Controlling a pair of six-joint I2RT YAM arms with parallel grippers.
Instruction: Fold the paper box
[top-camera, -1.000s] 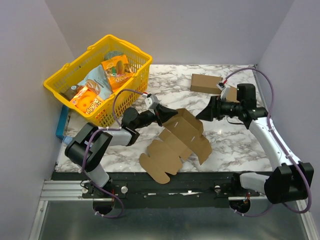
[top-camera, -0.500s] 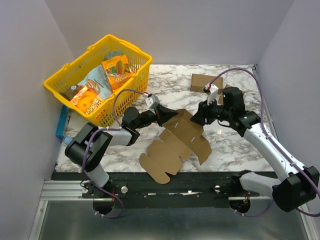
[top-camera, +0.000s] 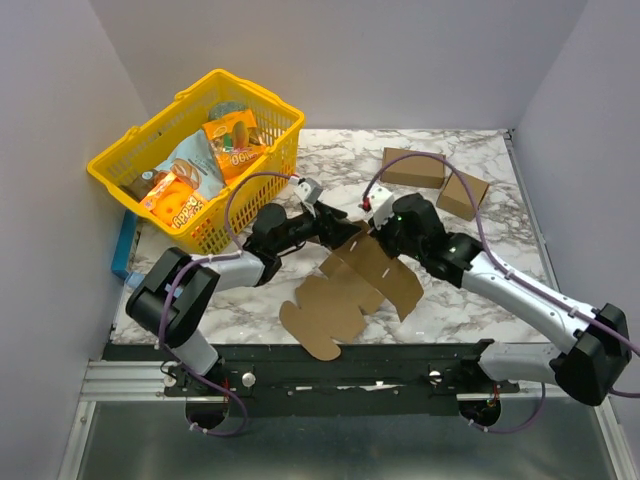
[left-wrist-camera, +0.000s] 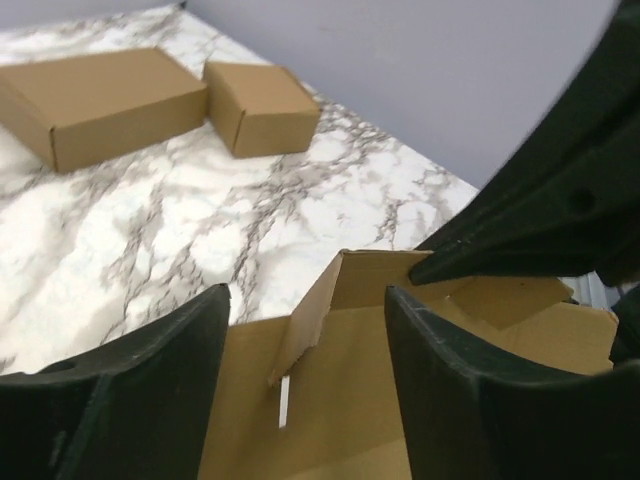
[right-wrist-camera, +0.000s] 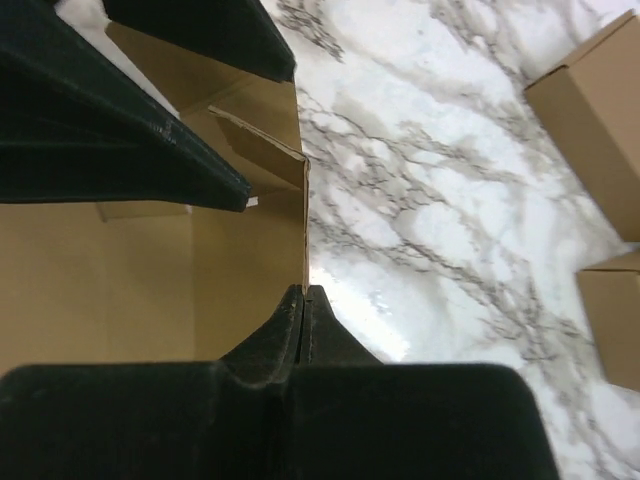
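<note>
Right jaws pressed together, pinching the upright edge of one flap of the paper box; much of the rest of the sheet shows to the left of them in the wrist view. Left jaws spread, a raised flap standing between them, contact not discernible. Box lies half-open on the desk beneath both jaws.

You cannot see the whole paper box from the left wrist: the lower edge crops it. The right wrist view's right edge crops one cuboid and a second cuboid.
</note>
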